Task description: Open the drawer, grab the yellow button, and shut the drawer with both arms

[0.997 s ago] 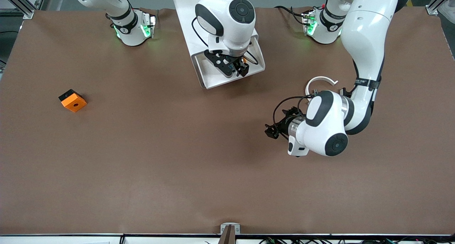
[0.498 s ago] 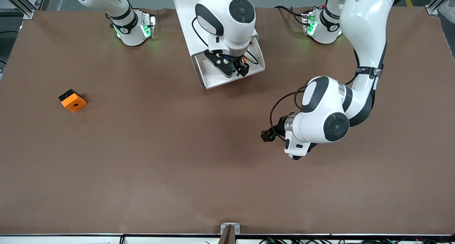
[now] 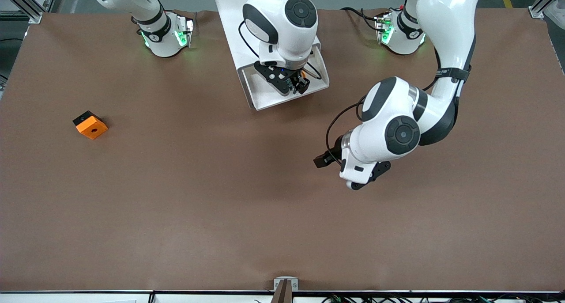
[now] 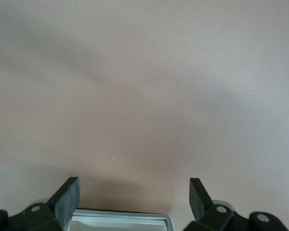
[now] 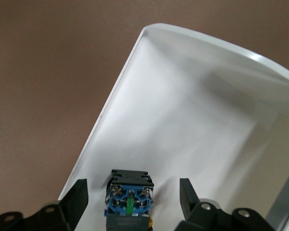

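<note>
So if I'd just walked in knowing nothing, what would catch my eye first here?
Probably the right gripper, fingers open, dipped into the open white drawer between the arms' bases, straddling the tiny button without holding it. Next, the big left arm, curled over bare brown table with the left gripper open and empty. Then the orange block, alone toward the right arm's end.

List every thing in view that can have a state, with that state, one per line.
drawer: pulled open.
button: lying in the drawer, between the right gripper's fingers, not gripped.
right gripper: open, down in the drawer.
left gripper: open, empty, over bare table.
orange block: resting on the table toward the right arm's end.
</note>
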